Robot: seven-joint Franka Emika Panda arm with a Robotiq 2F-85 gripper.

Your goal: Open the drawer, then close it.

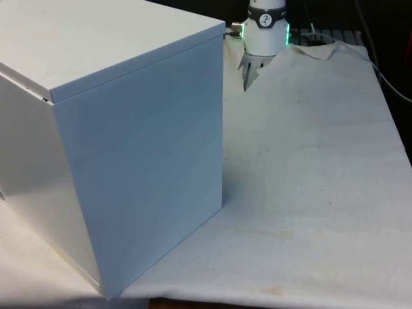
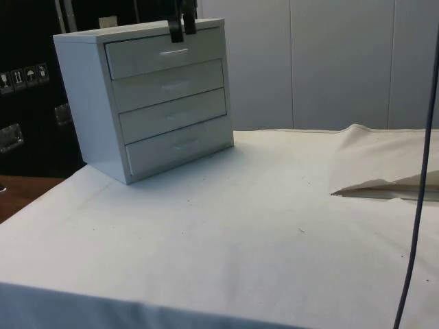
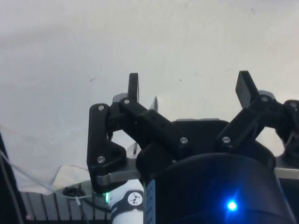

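Note:
A white chest of drawers (image 1: 135,148) stands on the front view's left, with its plain back and side towards that camera. The side view shows its front (image 2: 168,103): several drawers stacked one above another, all flush and shut. The top drawer (image 2: 164,55) has a small pale handle (image 2: 173,51). My gripper (image 2: 182,26) hangs over the open cloth in front of the chest and apart from it. The wrist view has the gripper (image 3: 188,84) over white cloth, its black fingers (image 3: 133,84) spread wide with nothing between them.
The white cloth (image 2: 247,226) covers the table in front of the chest. A raised fold in the cloth (image 2: 384,181) lies at the side view's right. A thin black cable (image 2: 417,212) hangs down at that view's right edge. The robot's base (image 1: 265,29) stands beyond the chest.

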